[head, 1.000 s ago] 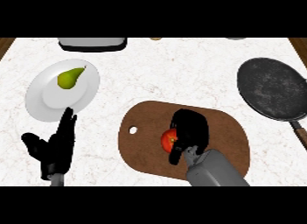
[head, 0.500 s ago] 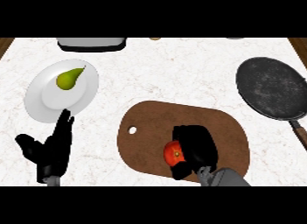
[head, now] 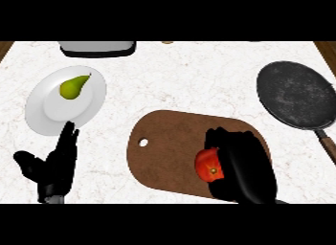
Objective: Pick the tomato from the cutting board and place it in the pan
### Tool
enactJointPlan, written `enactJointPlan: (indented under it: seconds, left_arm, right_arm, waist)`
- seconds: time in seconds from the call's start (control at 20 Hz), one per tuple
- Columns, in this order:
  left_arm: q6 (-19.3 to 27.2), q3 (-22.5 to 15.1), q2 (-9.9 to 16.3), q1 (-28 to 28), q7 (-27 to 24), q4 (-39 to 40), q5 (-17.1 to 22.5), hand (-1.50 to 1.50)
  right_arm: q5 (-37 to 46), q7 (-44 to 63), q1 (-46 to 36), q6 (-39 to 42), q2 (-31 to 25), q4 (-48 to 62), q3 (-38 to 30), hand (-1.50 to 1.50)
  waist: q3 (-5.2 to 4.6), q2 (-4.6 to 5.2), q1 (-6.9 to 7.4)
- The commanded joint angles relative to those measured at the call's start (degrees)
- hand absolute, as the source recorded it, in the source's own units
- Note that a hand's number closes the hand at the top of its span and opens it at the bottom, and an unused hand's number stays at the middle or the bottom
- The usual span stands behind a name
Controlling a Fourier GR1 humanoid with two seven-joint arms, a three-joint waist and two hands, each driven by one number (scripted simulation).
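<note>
Two black hands show at the near edge of the table. The right hand (head: 244,167) lies over the near right part of the cutting board (head: 170,143), its fingers curled round the tomato (head: 208,164) so that only the tomato's left side peeps out, red with a small green stem spot. Hand and tomato are raised above the board. The board is brown, rounded at the corners, with a small hole near its left edge, and it lies a little askew on the white marbled table (head: 191,81).

To the right of the board, well apart from the hand, sits the dark round pan (head: 297,95), with nothing in it, its handle (head: 334,154) running toward the near right corner.

The left hand (head: 54,165) stands at the lower left, released, fingers straight and pointing up, thumb out to the left, resting beside nothing. Its fingertips come just below the rim of a white plate (head: 50,112), which carries a green pear (head: 72,87) in its upper half. At the far edge of the table, above the plate, a grey and black object (head: 97,47) is cut off by the view.
</note>
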Motion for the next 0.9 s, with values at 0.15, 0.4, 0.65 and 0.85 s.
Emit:
enactJointPlan:
  seconds: [0.15, 0.4, 0.65, 0.85]
  left_arm:
    - [-1.1, -1.0, -1.8, 1.8, -0.2, 2.5, 0.0, 0.0]
    - [-2.0, 0.4, -2.0, -1.9, 0.8, 5.5, 0.3, 0.0]
    - [-2.6, 1.0, -1.6, -1.0, 1.5, 3.6, 0.5, 0.0]
    - [-2.3, 1.4, -3.3, -3.6, -0.7, 7.8, -0.1, 0.0]
  right_arm:
    - [0.8, 3.4, 0.5, -0.9, 0.5, -9.4, -8.8, 1.5]
    - [-4.2, 1.0, -0.3, 3.1, -1.1, -10.5, -17.5, 1.5]
    - [-10.0, -6.8, 0.1, -4.0, 0.1, -3.2, -25.9, 1.5]
    - [-13.5, -10.6, -9.6, -2.1, -2.1, 7.2, -33.8, 1.5]
  waist:
    - [-0.43, 0.62, 0.65]
    - [-0.44, 0.74, 0.66]
    - [-0.4, 0.77, 0.86]
    - [-0.44, 0.89, 1.09]
